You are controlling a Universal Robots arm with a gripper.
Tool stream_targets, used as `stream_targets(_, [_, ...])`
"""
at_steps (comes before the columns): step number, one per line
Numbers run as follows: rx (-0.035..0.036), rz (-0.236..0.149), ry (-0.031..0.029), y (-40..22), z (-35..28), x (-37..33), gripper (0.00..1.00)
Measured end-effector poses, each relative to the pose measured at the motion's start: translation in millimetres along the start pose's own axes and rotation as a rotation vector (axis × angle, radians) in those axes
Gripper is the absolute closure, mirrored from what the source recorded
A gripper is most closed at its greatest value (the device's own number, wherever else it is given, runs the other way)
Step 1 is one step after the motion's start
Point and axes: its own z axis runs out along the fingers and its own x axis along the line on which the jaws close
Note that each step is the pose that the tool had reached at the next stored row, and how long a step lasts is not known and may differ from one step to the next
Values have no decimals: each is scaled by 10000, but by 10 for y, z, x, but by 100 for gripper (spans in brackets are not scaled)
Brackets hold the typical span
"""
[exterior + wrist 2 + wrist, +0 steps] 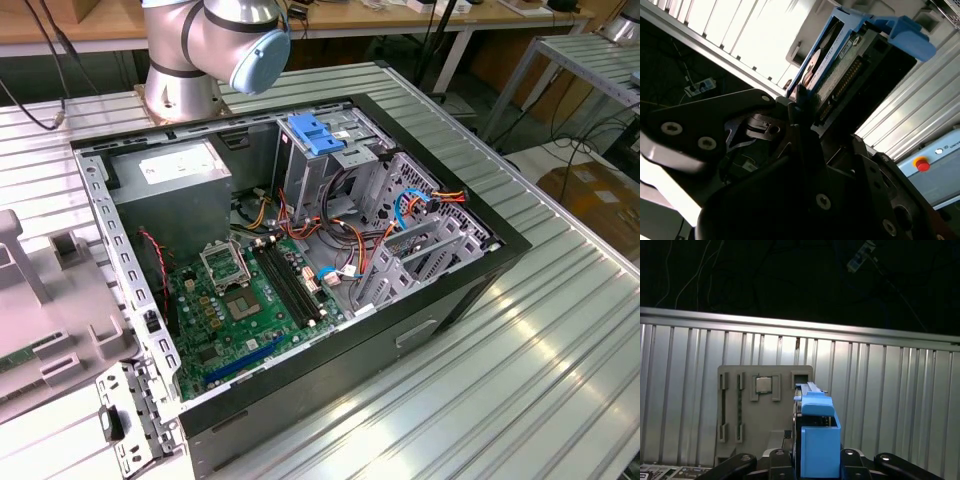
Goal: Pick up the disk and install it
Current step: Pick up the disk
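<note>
A robot gripper (815,460) is closed on the disk (817,437), a hard drive in a bright blue plastic carrier. In the first wrist view its dark fingers (781,458) press the carrier from both sides. In the second wrist view the disk (852,60) stands on edge in the gripper (827,125), with its connector row and green circuit board facing the camera.

The disk is held in the air, higher than a grey parts tray (765,410). It is lifted clear of the tray. A square processor chip (764,384) sits in a recess of the tray, which lies on a ribbed metal table (890,400).

In the exterior view, an open computer case (330,390) lies just beside the tray (50,300), to the exterior view's right of it. The robot arm (200,50) rises farther back than the tray.
</note>
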Motion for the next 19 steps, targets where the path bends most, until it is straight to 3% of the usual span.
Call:
stream_targets(10, [0, 0, 0, 4, -112, -4, 64])
stream_targets(19, [-1, -1, 0, 1, -125, 0, 64])
